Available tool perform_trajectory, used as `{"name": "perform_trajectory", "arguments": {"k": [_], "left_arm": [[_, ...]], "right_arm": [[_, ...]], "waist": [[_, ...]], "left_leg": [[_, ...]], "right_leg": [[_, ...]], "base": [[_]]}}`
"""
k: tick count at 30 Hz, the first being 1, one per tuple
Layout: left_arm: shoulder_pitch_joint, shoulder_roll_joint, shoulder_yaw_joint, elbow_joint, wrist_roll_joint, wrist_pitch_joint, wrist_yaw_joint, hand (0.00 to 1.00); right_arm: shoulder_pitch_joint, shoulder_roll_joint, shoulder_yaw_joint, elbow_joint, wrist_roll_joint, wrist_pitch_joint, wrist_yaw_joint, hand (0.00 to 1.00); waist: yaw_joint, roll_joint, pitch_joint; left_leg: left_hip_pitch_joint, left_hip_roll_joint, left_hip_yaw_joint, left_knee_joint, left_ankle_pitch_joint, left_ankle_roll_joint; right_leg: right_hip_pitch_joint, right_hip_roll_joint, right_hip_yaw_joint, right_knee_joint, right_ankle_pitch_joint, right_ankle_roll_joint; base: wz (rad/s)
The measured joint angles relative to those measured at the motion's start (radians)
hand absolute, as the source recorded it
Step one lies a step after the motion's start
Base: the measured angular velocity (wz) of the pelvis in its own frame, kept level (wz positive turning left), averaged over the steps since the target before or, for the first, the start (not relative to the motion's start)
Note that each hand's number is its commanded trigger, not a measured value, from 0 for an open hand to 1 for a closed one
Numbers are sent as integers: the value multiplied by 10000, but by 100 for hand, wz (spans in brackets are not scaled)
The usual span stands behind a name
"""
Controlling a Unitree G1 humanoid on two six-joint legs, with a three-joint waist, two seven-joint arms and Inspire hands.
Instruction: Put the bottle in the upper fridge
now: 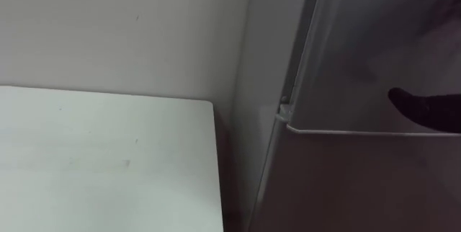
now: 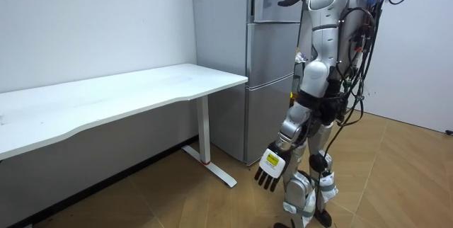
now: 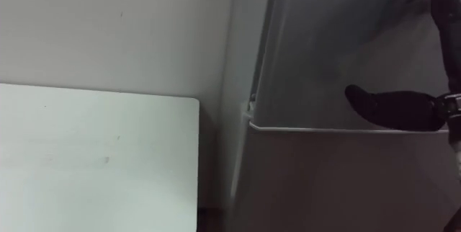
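— What is there, biggest first?
— A pale wall (image 1: 108,23) and a wood floor (image 2: 396,178). The grey fridge (image 2: 269,58) stands against the wall. The robot stands upright just in front of it, facing it.
— And beside the fridge?
— A white table (image 2: 127,97), along the wall on the robot's left. Its corner is near the fridge's side but apart from it, with a dark gap between.
— The doors?
— The upper door (image 1: 360,37) stands slightly ajar and the lower door (image 1: 360,189) lies shut, with a thin seam (image 1: 374,132) between them.
— The hands?
— The right hand (image 3: 392,107) is raised to the upper door, fingers spread and straight. Its thumb is low on the door, just above the seam. It holds nothing. Whether it presses on the door, I cannot tell.
— And the left hand (image 2: 271,166)?
— It hangs by the thigh, fingers loose and pointing down, empty.
— And the bottle?
— Where it is I cannot tell; it is in neither hand.
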Motion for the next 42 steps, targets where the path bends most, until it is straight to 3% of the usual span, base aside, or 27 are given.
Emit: {"name": "perform_trajectory", "arguments": {"k": [8,19,24,32,35,42], "left_arm": [[-100,84,-220,7,59,52,191,0],[-157,147,-473,-231,361,448,238,0],[-52,95,-484,-554,672,499,238,0],[-27,93,-495,-976,705,535,225,0],[-5,93,-494,-981,730,535,224,0],[26,93,-491,-982,715,526,215,0]], "right_arm": [[-695,-1,596,1158,-9,-117,-366,0],[-1169,-1,887,2619,-97,-466,-820,0],[-1427,-1,1095,3202,-326,-618,-960,0],[-1567,-92,1169,3808,-350,-897,-1056,0],[-1567,-277,1171,3839,-391,-885,-1035,0],[-1565,-279,1170,3860,-414,-944,-1147,0]], "waist": [[25,-25,-30],[83,13,-63],[202,211,-175],[297,213,-164],[307,209,-157],[249,204,-150]], "left_leg": [[2,-3,-58,-6,2,0],[-198,-23,-330,307,-2,18],[-199,-60,-420,335,37,68],[-196,-74,-526,336,115,63],[-226,-82,-528,336,124,74],[-230,-88,-533,332,126,76]], "right_leg": [[145,-10,-78,12,1,1],[156,-57,-334,-4,2,-5],[183,-86,-344,6,50,4],[222,-81,-371,42,59,-9],[194,-85,-361,35,57,-6],[187,-85,-361,26,63,-3]], "base": [[1],[8],[1],[4],[0],[0]]}}
